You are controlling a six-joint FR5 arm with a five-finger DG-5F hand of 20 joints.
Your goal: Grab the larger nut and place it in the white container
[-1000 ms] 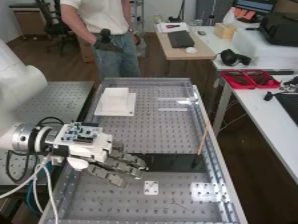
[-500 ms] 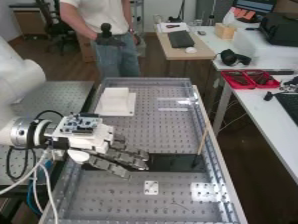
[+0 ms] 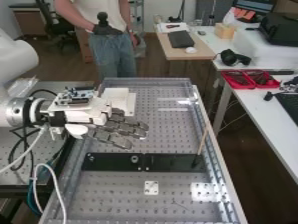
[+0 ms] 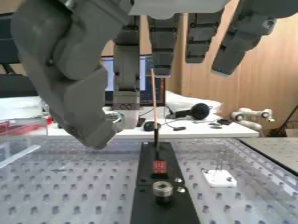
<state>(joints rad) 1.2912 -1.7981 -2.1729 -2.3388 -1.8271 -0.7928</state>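
One square white piece (image 3: 151, 188) with dark spots lies nearest, on the perforated tabletop (image 3: 113, 195), just this side of the black plate (image 3: 174, 163). On the plate stands a round metal piece (image 4: 162, 188), its side ridged; at the plate's end a thin rod (image 3: 201, 140) rises, slightly tilted. Past the plate, above the tabletop, is my hand (image 3: 117, 131), thumb bent in to pinch the nut (image 4: 114, 118) against a finger, my other fingers fairly straight. The nut shows a bright, rounded silver edge; my thumb covers too much to judge its size. Farther beyond the plate sits the white container (image 3: 120, 93), partly behind my hand. Perforated surface runs between plate and container, inside long raised edges.
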